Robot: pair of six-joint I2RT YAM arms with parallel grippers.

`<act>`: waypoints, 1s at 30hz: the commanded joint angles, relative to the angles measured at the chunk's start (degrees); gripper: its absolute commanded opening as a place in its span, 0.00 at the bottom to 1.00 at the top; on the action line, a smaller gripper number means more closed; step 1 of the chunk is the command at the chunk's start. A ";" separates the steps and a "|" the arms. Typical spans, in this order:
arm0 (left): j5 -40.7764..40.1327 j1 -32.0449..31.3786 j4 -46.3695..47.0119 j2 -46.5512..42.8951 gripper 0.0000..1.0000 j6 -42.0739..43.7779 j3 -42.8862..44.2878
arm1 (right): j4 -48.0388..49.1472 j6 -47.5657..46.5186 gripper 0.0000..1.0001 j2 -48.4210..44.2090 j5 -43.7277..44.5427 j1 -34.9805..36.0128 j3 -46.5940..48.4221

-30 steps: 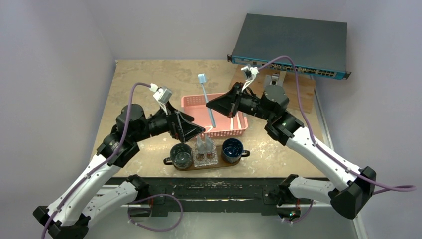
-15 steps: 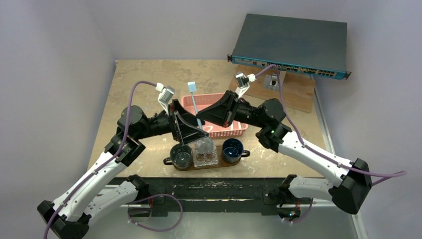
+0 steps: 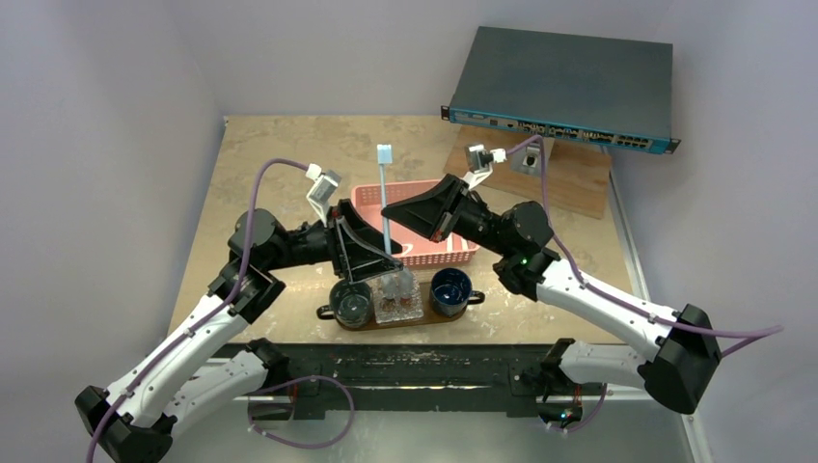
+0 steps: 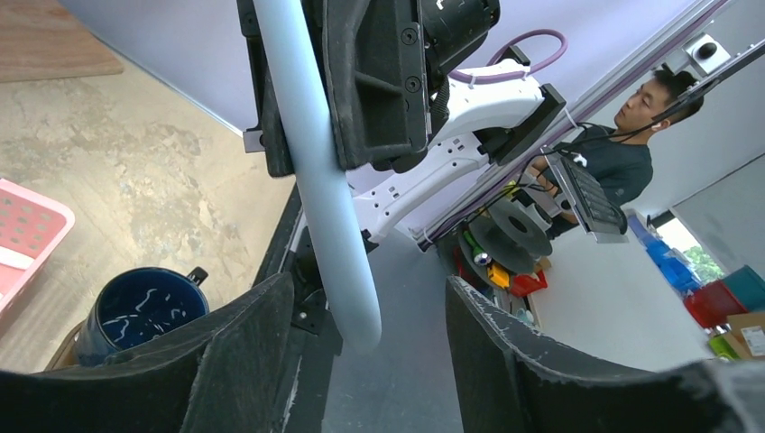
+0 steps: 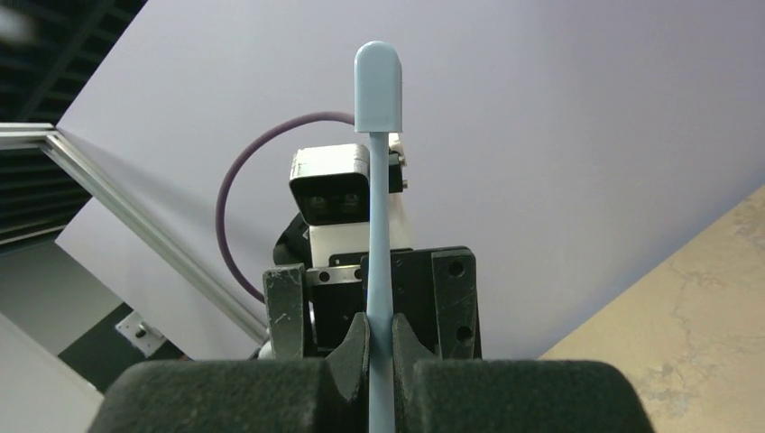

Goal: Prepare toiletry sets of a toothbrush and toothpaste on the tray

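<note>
My right gripper [image 3: 399, 208] is shut on the light blue-grey toothbrush [image 3: 386, 198] and holds it upright above the pink basket [image 3: 371, 198], bristle head [image 3: 385, 154] on top. In the right wrist view the shaft [image 5: 380, 271] is pinched between the pads [image 5: 356, 347]. My left gripper [image 3: 382, 258] is open around the toothbrush's lower end [image 4: 354, 325], its fingers [image 4: 244, 356] apart from it on both sides. The dark brown tray [image 3: 417, 323] lies near the front edge. No toothpaste shows clearly; a pale strip [image 4: 13, 260] lies in the basket [image 4: 32, 225].
On the tray stand a dark glass cup [image 3: 351, 301], a clear glass holder [image 3: 397, 295] and a blue cup [image 3: 450, 289], the blue cup also in the left wrist view [image 4: 135, 311]. A network switch [image 3: 564, 87] sits on a wooden board [image 3: 579, 178] at the back right.
My right gripper has carried the toothbrush left and turned it upright. My left gripper has risen towards it and now stands open around its lower end.
</note>
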 commanded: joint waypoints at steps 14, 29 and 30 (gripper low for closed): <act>0.49 -0.17 2.67 -0.97 0.32 -0.75 -0.27 | 0.07 -4.46 0.00 -3.77 7.68 2.17 -0.65; -0.02 -0.16 -1.07 -0.89 0.00 1.22 1.05 | -5.87 -9.55 0.01 -6.45 7.51 2.99 -1.21; -0.08 -0.20 -1.67 -0.89 0.00 1.53 1.05 | -6.65 -10.16 0.04 -6.73 7.32 3.00 -1.04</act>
